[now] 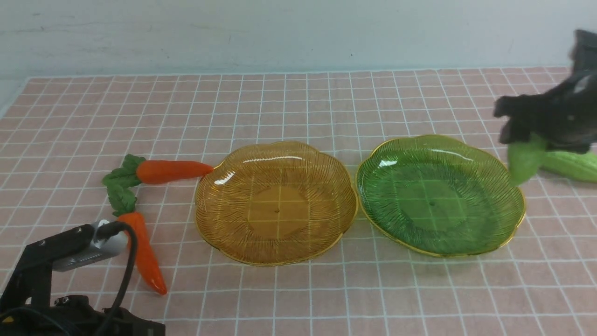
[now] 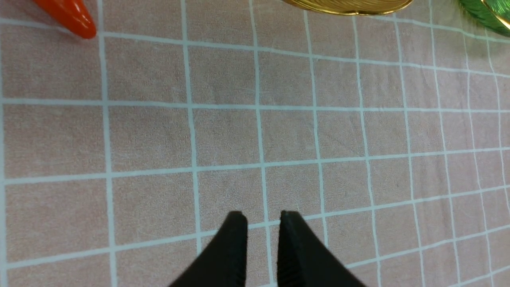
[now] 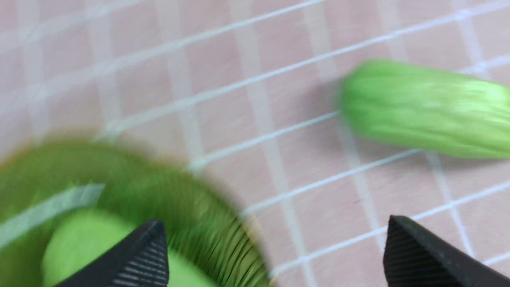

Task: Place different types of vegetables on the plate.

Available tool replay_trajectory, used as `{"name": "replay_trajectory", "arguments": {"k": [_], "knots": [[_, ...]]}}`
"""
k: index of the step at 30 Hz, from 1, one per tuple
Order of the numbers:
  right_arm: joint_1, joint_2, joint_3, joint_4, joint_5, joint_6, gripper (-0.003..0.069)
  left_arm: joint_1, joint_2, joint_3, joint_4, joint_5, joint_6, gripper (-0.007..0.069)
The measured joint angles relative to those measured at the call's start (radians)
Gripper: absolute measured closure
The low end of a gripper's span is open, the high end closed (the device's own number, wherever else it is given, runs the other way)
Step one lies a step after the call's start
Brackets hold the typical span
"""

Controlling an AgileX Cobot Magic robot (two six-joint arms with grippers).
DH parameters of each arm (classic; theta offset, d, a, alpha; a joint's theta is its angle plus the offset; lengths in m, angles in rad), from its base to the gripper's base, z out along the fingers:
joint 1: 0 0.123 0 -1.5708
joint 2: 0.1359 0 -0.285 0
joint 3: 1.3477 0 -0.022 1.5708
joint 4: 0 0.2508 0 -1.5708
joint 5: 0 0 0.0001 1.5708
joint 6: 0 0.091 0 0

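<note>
Two orange carrots lie left of the amber plate (image 1: 275,205), one (image 1: 170,171) pointing at its rim and one (image 1: 145,254) nearer me. My right gripper (image 1: 520,128) is blurred beside the right rim of the green plate (image 1: 438,196). In the right wrist view its jaws (image 3: 274,227) stand wide open. One light-green gourd (image 1: 524,158) hangs loose just under it at the plate's edge, showing beside one finger (image 3: 87,247). The other gourd (image 1: 576,165) lies on the cloth behind. My left gripper (image 2: 261,217) is shut and empty over bare cloth.
The pink checked cloth covers the table up to the pale back wall. My left arm's camera and cable (image 1: 88,245) sit at the near left, beside the closer carrot. Its tip (image 2: 67,14) and both plate rims (image 2: 350,6) (image 2: 484,14) show in the left wrist view.
</note>
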Motion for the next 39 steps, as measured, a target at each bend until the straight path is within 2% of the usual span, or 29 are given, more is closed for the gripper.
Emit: {"name": "replay_trajectory", "arguments": {"k": [3,7,10,16,25,29,31,33,39], "knots": [[-0.118,0.065,-0.066,0.046,0.01,0.252,-0.0031,0.0,0.0,0.0,0.0,0.001,0.0,0.0519],[-0.203,0.137,-0.09,0.15,0.014,0.524,-0.0029,0.0,0.0,0.0,-0.001,0.002,-0.001,0.0519],[-0.235,0.175,-0.09,0.199,0.011,0.662,-0.002,0.0,0.0,0.0,-0.001,0.005,-0.007,0.0519],[-0.277,0.212,-0.095,0.206,-0.047,0.826,-0.0004,0.0,0.0,0.0,-0.001,0.017,-0.021,0.0519],[-0.307,0.275,-0.096,0.206,-0.154,0.864,0.0019,0.0,0.0,0.0,-0.001,0.012,-0.03,0.0519],[-0.307,0.288,-0.097,0.206,-0.163,0.843,0.0073,0.0,0.0,0.0,-0.001,0.012,-0.037,0.0519],[-0.309,0.289,-0.097,0.206,-0.161,0.834,0.0121,0.0,0.0,0.0,-0.001,0.012,-0.045,0.0519],[-0.314,0.29,-0.097,0.206,-0.157,0.816,0.0202,0.0,0.0,0.0,-0.001,0.012,-0.046,0.0519],[-0.316,0.279,-0.098,0.22,-0.157,0.713,0.0214,0.0,0.0,0.0,-0.001,0.012,-0.053,0.0519]]}}
